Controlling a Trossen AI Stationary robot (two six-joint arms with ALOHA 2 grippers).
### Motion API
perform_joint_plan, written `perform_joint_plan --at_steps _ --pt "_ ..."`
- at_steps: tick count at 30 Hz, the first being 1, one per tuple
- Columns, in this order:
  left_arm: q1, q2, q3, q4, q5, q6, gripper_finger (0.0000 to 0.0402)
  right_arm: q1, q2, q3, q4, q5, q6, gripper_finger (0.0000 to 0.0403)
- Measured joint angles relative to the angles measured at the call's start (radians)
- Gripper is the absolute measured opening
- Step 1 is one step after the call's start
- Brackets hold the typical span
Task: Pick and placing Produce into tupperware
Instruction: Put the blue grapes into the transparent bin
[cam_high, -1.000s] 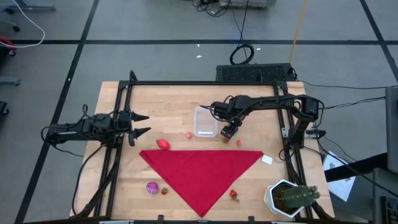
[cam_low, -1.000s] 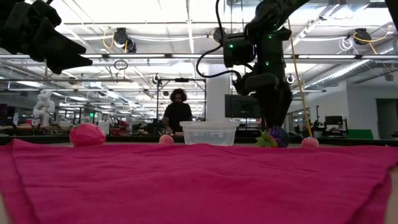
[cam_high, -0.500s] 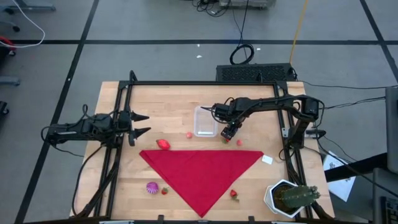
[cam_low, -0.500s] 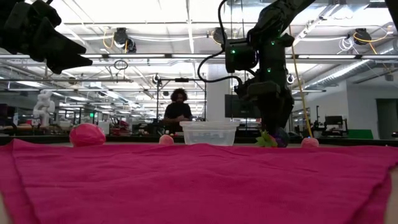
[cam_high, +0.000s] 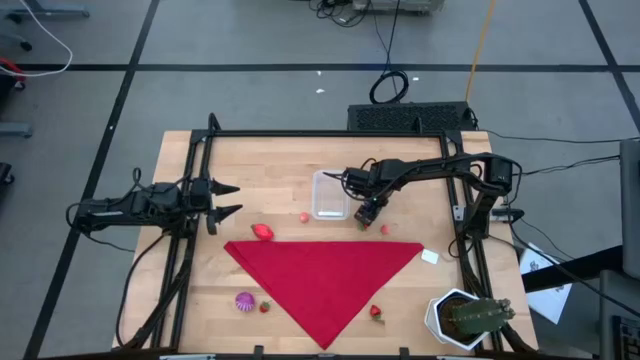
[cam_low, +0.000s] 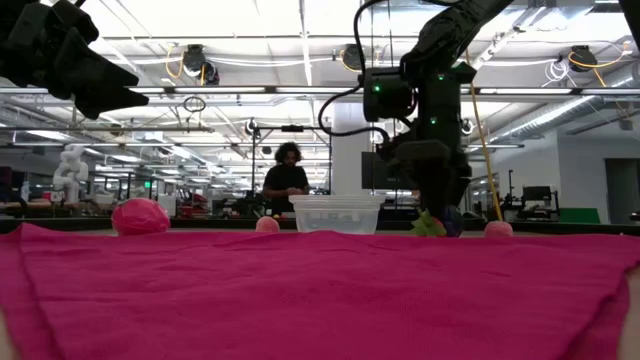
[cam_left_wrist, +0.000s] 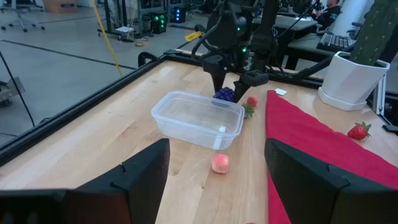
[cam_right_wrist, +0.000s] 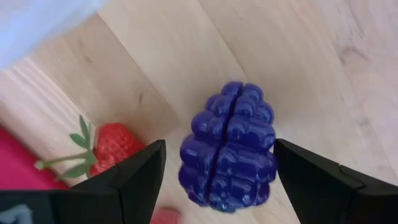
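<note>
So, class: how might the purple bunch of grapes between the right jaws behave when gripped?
The purple grapes look moulded and stiff, so probably won't squash. Their lumpy surface likely helps the right gripper hold them. Rounded overall, they may roll if nudged on the table.

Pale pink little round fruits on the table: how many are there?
2. One pale pink fruit lies beside the clear tub, toward the left arm; the other lies on the tub's other side, close to the red cloth's edge. More could hide under the right arm.

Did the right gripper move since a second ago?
Yes. In the low view the right gripper has come down a little, over the purple berry.
</note>
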Motion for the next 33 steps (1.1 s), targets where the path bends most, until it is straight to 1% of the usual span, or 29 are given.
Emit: perform_joint_plan --at_steps 6,23,33 --pt "0.000 0.000 0.000 0.000 0.000 -0.001 0.0271 0.000 0.000 0.000 0.007 0.000 -0.006 0.0289" --pt "0.000 0.000 0.000 0.000 0.000 -0.002 0.0271 0.000 0.000 0.000 0.006 0.000 -0.016 0.0236" --pt "0.000 0.000 0.000 0.000 0.000 -0.002 0.0271 0.000 0.000 0.001 0.006 0.002 -0.018 0.0225"
